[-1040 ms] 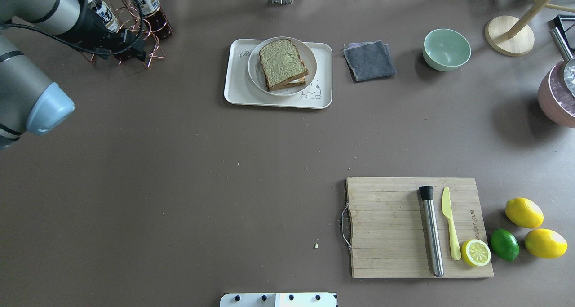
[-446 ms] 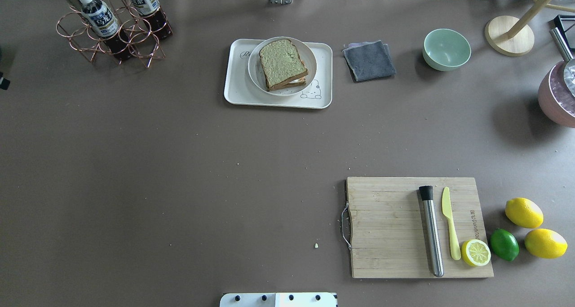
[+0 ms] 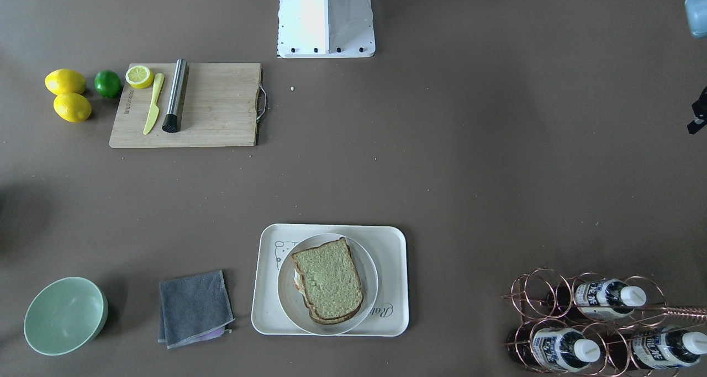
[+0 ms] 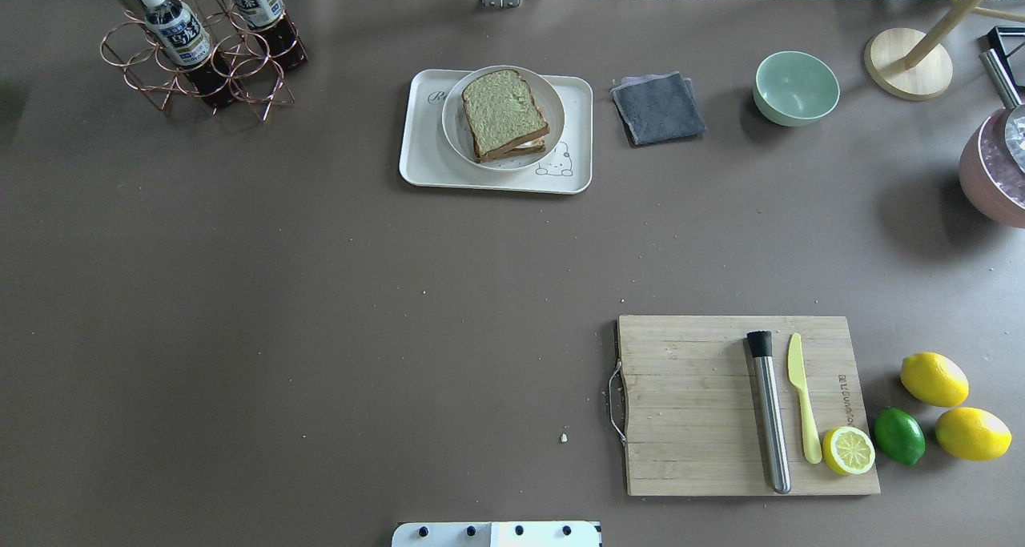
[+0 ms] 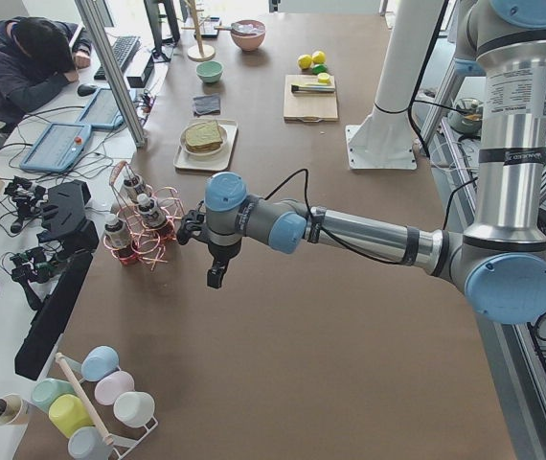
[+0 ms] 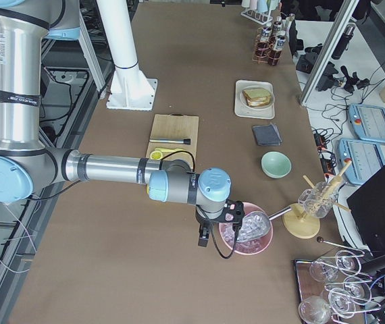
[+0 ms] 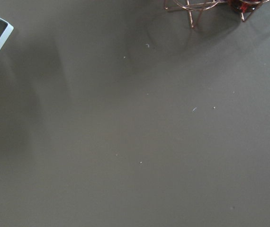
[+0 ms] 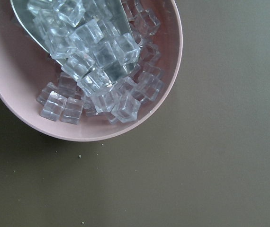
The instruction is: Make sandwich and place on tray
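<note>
Now the sandwich sits on a plate on the tray, upper centre overhead; whether the left fingers or right fingers are open I cannot tell.

The sandwich shows brown crusts and speckled greenish-tan bread. It lies on a white plate over a cream tray with a grey bear drawing. Just beside the black right claw, a pink bowl holds clear ice cubes. Near the black left claw is a copper wire rack. The table is brown.
</note>
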Tool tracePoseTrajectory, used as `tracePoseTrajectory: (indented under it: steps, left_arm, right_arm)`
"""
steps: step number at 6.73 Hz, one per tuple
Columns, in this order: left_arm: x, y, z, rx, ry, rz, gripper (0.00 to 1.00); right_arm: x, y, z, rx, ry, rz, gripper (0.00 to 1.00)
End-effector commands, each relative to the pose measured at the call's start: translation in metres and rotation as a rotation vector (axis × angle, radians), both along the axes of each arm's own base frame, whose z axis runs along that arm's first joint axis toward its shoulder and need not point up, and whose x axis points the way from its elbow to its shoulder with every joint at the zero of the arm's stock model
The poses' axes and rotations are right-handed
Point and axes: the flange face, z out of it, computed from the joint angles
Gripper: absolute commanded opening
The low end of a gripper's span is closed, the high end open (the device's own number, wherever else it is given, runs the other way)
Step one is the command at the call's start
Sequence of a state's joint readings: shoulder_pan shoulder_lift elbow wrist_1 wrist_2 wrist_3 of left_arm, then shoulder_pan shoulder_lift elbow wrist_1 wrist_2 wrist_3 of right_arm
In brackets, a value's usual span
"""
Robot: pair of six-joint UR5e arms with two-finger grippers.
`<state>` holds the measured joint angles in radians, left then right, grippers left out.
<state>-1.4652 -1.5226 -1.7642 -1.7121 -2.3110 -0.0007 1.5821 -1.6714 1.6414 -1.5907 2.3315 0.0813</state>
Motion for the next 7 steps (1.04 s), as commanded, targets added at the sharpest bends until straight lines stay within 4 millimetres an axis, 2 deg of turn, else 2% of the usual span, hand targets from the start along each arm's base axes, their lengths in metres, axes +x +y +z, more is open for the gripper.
tracePoseTrajectory:
  steps: [1,2,3,4,5,7]
  left_arm:
    - [-0.038,0.027,0.041,-0.044,-0.041,0.085,0.98]
    - [-0.046,0.036,0.051,-0.166,-0.038,0.077,0.98]
    - [-0.048,0.042,0.057,-0.194,-0.037,0.073,0.98]
    - [-0.061,0.05,0.066,-0.196,-0.032,0.044,0.98]
    - [-0.062,0.054,0.082,-0.209,-0.029,0.041,0.98]
    - [-0.061,0.054,0.088,-0.213,-0.019,0.042,0.98]
  right_arm:
    - [0.0,0.0,0.0,0.001,0.0,-0.001,1.0]
    - [0.0,0.0,0.0,-0.001,0.0,-0.001,1.0]
    - [0.0,0.003,0.002,-0.004,0.0,0.001,1.0]
    - [0.0,0.006,0.001,-0.003,0.0,0.0,1.0]
    - [0.0,0.006,0.001,-0.003,0.0,0.0,1.0]
    - [-0.001,0.006,0.0,-0.001,-0.003,-0.001,1.0]
